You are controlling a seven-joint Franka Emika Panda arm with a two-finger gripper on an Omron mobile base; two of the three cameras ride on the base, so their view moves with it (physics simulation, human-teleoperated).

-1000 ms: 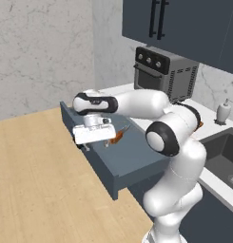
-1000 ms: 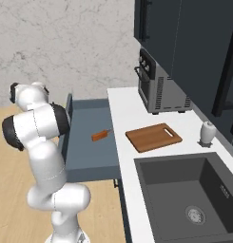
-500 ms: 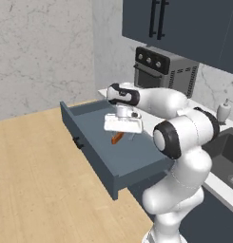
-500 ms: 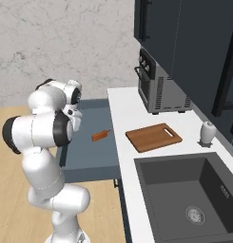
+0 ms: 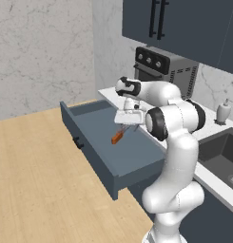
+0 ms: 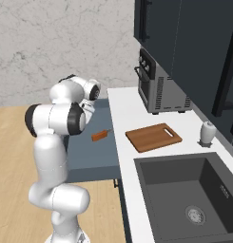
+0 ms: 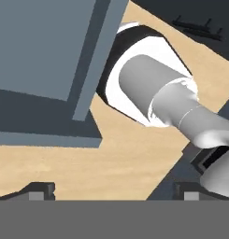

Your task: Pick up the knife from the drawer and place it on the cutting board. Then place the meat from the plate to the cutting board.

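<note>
The knife point(image 5: 117, 137) with its orange-red handle lies on the floor of the open slate-blue drawer point(image 5: 100, 124); the right base view shows the knife point(image 6: 100, 135) near the counter edge. My gripper point(image 5: 129, 126) hangs just above the knife's blade end, on the counter side. In the hand view the gripper point(image 7: 115, 190) is open, its tips far apart with nothing between them, and a corner of the drawer point(image 7: 46, 46) lies ahead. The reddish-brown cutting board point(image 6: 153, 137) rests on the white counter. The meat and the plate are out of view.
A toaster oven point(image 6: 160, 88) stands at the back of the counter point(image 6: 125, 107). A soap dispenser point(image 6: 207, 133) sits beside the dark sink point(image 6: 184, 190). Dark cabinets point(image 5: 184, 23) hang above. The drawer's black handle point(image 5: 78, 142) faces the wooden floor point(image 5: 37, 180).
My arm has swung from the drawer's front left across to its counter side, ending above the knife. The knife has stayed put.
</note>
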